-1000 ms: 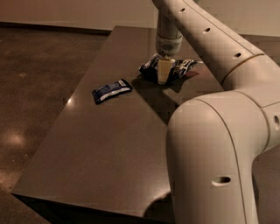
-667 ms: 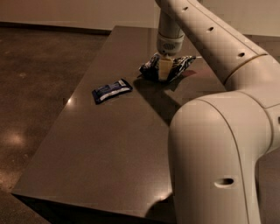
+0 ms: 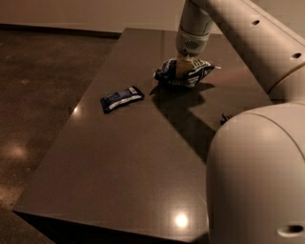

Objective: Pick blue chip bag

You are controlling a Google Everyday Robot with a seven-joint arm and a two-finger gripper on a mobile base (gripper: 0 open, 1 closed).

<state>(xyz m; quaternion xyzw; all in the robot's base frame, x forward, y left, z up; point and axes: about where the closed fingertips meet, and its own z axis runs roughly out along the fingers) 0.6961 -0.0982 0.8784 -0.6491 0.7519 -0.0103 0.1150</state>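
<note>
Gripper (image 3: 183,68) at far end of table (image 3: 143,167), fingers pinching blue chip bag (image 3: 196,72) at crinkled middle, seemingly just off surface. Risk: slick puffy foil slipping from narrow pinch during lift, dropping back.

I stand in a plain indoor room, office or lab I cannot tell: polished concrete floor (image 3: 38,119), pale wall (image 3: 71,14), one dark glossy tabletop (image 3: 133,157). My hand (image 3: 183,66) is near its far edge, at the blue chip bag (image 3: 196,74).

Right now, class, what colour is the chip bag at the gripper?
Dark blue with white patches; gripper on the bag, camera view.
</note>
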